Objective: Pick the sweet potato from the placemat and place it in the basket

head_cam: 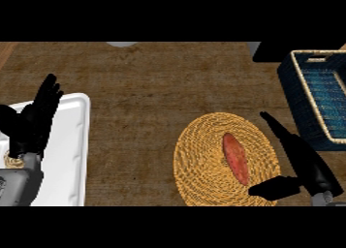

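Observation:
A reddish, elongated sweet potato (pixel 235 156) lies on a round woven yellow placemat (pixel 202 160) at the lower middle right of the counter. My right hand (pixel 306 164) is open just to the right of the potato, fingers straight and pointing up-left, thumb spread out near the mat's lower right edge; it does not hold anything. The blue woven basket (pixel 295 92) with a pale rim stands at the far right. My left hand (pixel 34 118) rests open at the left, fingers up, over a white tray.
A white rectangular tray (pixel 70 150) lies at the left edge under my left forearm. A dark object (pixel 268 51) sits at the back right beside the basket, and a pale shape (pixel 122 44) shows at the far edge. Brown counter stretches between tray and placemat.

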You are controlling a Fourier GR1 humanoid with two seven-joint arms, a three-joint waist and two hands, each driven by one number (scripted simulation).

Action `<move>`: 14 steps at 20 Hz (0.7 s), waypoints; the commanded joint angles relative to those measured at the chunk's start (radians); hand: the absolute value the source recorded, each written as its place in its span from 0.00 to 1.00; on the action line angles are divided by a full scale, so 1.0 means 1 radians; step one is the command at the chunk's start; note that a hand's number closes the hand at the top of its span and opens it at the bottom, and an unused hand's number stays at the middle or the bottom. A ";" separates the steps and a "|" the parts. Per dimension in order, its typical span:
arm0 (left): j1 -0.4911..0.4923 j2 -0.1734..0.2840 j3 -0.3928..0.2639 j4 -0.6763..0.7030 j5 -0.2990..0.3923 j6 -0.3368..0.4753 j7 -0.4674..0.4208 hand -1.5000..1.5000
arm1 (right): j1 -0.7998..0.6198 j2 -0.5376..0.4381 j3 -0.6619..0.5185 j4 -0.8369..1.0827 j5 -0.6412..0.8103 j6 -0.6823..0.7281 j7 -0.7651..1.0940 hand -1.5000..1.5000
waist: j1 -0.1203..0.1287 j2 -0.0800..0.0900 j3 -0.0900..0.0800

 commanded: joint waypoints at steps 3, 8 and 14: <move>-0.023 -0.053 0.031 0.057 -0.034 -0.033 -0.029 0.50 | 0.046 0.042 -0.058 0.012 0.028 0.028 -0.090 0.00 | -0.002 0.000 0.000; 0.024 -0.058 0.062 0.038 -0.058 -0.071 -0.047 0.50 | 0.024 0.090 -0.066 0.018 0.067 0.059 -0.083 0.00 | 0.000 0.000 0.000; 0.065 -0.104 0.048 0.004 -0.106 -0.058 -0.066 0.50 | 0.029 0.138 -0.043 0.030 0.140 0.064 -0.044 0.00 | 0.000 0.000 0.000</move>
